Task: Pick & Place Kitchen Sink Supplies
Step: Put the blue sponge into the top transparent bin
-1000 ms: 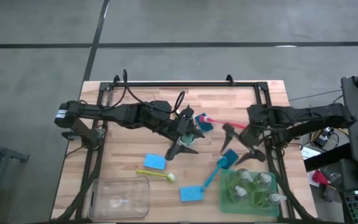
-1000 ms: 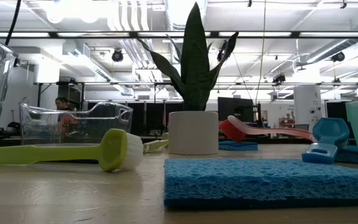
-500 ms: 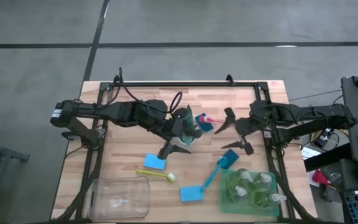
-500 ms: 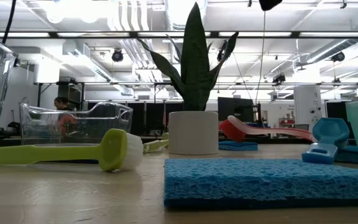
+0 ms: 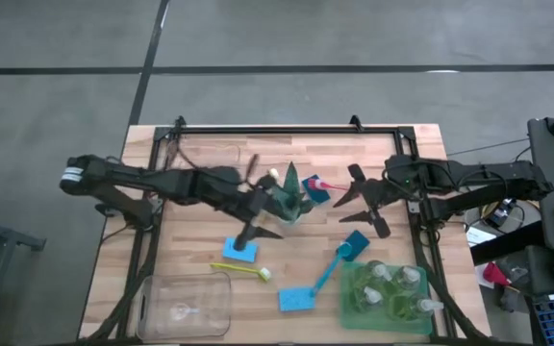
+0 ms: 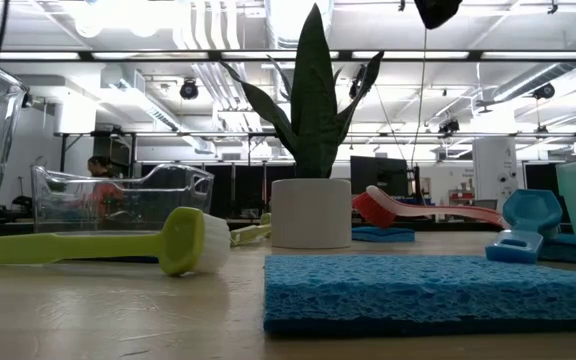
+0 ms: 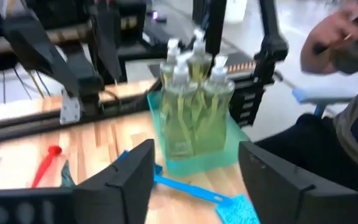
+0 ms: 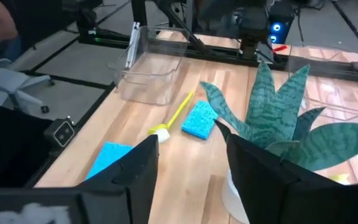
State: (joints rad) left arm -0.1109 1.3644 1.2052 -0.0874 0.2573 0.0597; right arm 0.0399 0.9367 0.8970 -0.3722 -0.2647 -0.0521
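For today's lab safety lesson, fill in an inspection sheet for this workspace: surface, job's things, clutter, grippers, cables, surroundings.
Surface: wooden table, bare in places.
Job's things: pump bottles in the green tray; four blue sponges; yellow brush, blue brush, red brush.
Clutter: potted plant; clear bin.
Grippers: left tool above a sponge, open, empty; right tool open, empty.
Cables: black cable along the left arm.
Surroundings: a person seated beside the table.

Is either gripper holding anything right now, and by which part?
Nothing is held. The left gripper and right gripper both stand open with only empty space between their fingers, above the table.
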